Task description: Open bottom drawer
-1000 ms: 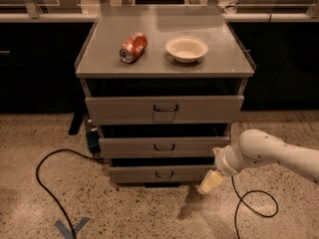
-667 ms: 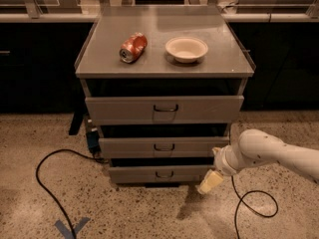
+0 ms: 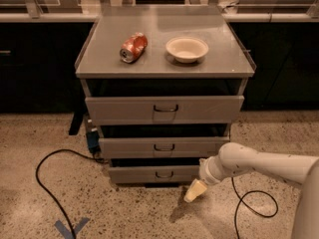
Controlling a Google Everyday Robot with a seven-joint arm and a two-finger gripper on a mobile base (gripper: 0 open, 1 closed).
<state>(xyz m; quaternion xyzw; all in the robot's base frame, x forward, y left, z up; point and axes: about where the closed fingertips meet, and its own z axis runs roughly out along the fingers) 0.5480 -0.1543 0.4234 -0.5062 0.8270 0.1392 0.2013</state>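
The bottom drawer (image 3: pixel 149 174) is the narrowest grey front of the three, low on the cabinet, with a small dark loop handle (image 3: pixel 164 174) at its centre. It stands slightly pulled out, with a dark gap above it. My gripper (image 3: pixel 195 191) hangs in front of and below the drawer's right part, near the floor, on the end of my white arm (image 3: pixel 264 164) that reaches in from the right. It is not on the handle.
Middle drawer (image 3: pixel 163 147) and top drawer (image 3: pixel 164 109) sit above. A crushed red can (image 3: pixel 133 47) and a white bowl (image 3: pixel 187 49) lie on the cabinet top. Black cables (image 3: pixel 47 183) loop on the speckled floor left and right. Blue tape mark (image 3: pixel 71 228) lies front left.
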